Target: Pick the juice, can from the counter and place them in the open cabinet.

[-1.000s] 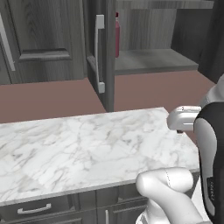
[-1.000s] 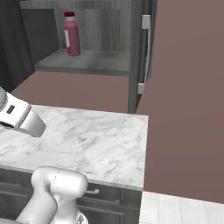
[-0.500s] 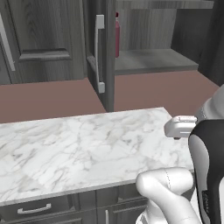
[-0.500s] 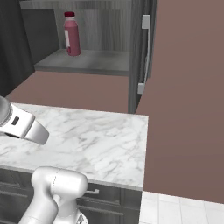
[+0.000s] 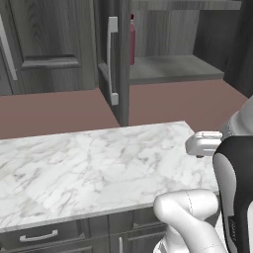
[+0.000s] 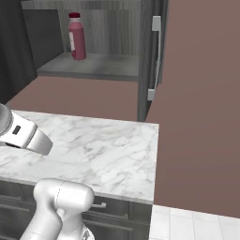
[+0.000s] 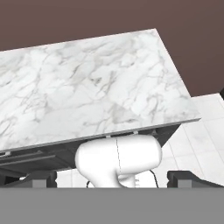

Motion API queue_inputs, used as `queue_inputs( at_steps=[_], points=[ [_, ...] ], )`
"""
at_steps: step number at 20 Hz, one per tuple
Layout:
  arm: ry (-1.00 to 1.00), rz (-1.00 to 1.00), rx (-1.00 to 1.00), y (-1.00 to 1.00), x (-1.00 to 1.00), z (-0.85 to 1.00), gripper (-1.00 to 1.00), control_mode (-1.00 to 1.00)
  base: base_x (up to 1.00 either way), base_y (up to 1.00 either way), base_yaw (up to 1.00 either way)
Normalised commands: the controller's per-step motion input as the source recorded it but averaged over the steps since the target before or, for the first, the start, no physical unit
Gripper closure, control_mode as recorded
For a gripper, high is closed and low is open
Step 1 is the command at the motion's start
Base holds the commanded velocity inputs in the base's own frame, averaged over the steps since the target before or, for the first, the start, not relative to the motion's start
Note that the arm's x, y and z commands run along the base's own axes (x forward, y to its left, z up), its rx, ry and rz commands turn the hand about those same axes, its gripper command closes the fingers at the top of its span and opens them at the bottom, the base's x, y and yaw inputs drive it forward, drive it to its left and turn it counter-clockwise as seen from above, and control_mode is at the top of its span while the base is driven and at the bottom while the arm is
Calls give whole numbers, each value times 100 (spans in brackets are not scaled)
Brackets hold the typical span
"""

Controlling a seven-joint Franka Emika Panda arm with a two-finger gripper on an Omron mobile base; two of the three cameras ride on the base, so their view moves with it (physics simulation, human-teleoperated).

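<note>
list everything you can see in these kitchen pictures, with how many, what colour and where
juice: one, maroon-pink bottle with dark red cap, upright on the open cabinet's shelf
open cabinet: one, dark grey wood grain, above and behind the counter
cabinet doors: two, dark grey, silver bar handles, swung open
counter: one, white-and-grey marble over dark grey fronts
wall: maroon-brown, behind the counter
floor: white tiles, right of the counter
pincer: one, dark tips, open, holding nothing

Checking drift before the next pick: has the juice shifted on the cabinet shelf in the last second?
No. The juice stands at the same spot on the open cabinet shelf, left of the right door handle.
</note>
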Motion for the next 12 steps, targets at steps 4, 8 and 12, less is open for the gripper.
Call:
queue_inputs(
  at_steps=[4, 8, 12],
  points=[
    [0, 0, 0, 0, 0, 0, -100, 100, -71, 0, 0],
    [0, 0, 0, 0, 0, 0, -100, 100, -100, 1, 0],
    [0, 0, 0, 0, 0, 0, -100, 100, -41, -10, -9]
  ],
)
